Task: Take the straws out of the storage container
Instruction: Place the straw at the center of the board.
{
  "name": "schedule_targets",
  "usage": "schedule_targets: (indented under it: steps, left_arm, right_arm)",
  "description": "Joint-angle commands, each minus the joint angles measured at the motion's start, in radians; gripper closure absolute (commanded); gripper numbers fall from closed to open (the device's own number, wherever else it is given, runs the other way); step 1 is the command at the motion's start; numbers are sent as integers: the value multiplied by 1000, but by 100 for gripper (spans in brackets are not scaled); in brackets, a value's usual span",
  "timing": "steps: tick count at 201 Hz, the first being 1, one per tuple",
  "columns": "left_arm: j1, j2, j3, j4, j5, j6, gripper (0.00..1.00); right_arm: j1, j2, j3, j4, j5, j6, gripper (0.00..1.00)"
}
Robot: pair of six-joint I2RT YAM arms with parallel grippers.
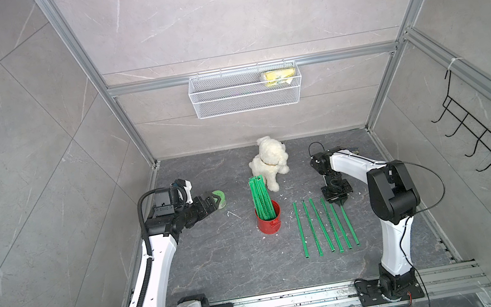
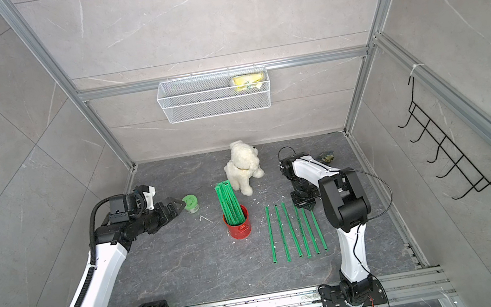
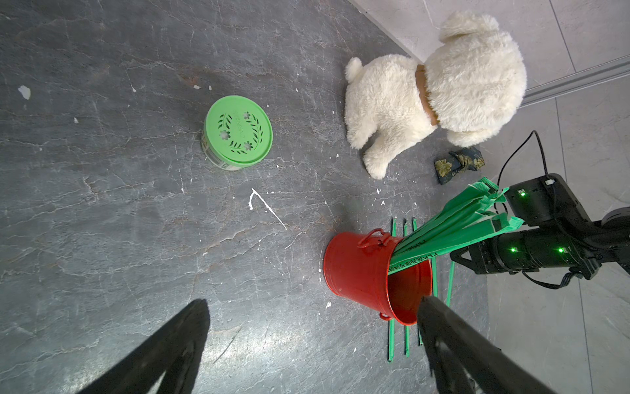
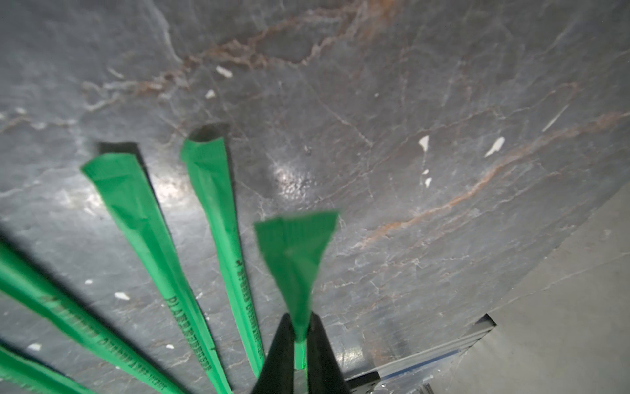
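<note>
The red storage container point(image 1: 269, 224) stands upright mid-table with a bundle of green straws point(image 1: 261, 197) leaning out of it toward the back; both top views and the left wrist view point(image 3: 358, 269) show it. Several more straws point(image 1: 322, 227) lie side by side on the table to its right. My right gripper point(image 4: 300, 327) points down at the far end of the rightmost one point(image 1: 350, 224) and is shut on that straw point(image 4: 295, 266). My left gripper point(image 1: 212, 204) hovers left of the can, open, with nothing between its fingers point(image 3: 177, 341).
A white plush dog point(image 1: 270, 162) sits behind the can. A green-lidded jar point(image 1: 220, 198) stands just past my left gripper. A small dark pouch point(image 3: 458, 163) lies at the back right. A wire basket point(image 1: 244, 91) hangs on the back wall, a black hook rack point(image 1: 486, 143) on the right wall.
</note>
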Motion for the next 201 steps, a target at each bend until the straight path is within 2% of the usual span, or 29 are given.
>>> schedule_targets:
  steps: [1, 100, 144, 177, 201]
  left_arm:
    - [-1, -4, 41, -12, 29, 24, 0]
    - [-1, -1, 40, -12, 28, 25, 0]
    - [-1, 1, 40, -12, 29, 25, 0]
    - [-1, 1, 39, -13, 27, 25, 0]
    - [-1, 2, 40, -12, 27, 25, 0]
  right_arm:
    - [-5, 27, -5, 7, -14, 5, 87]
    - [-16, 50, 0, 20, -9, -3, 84]
    - [-15, 31, -4, 17, -20, -6, 78]
    - [-13, -29, -15, 16, -42, -5, 77]
    - [-2, -169, -42, 56, -106, -17, 77]
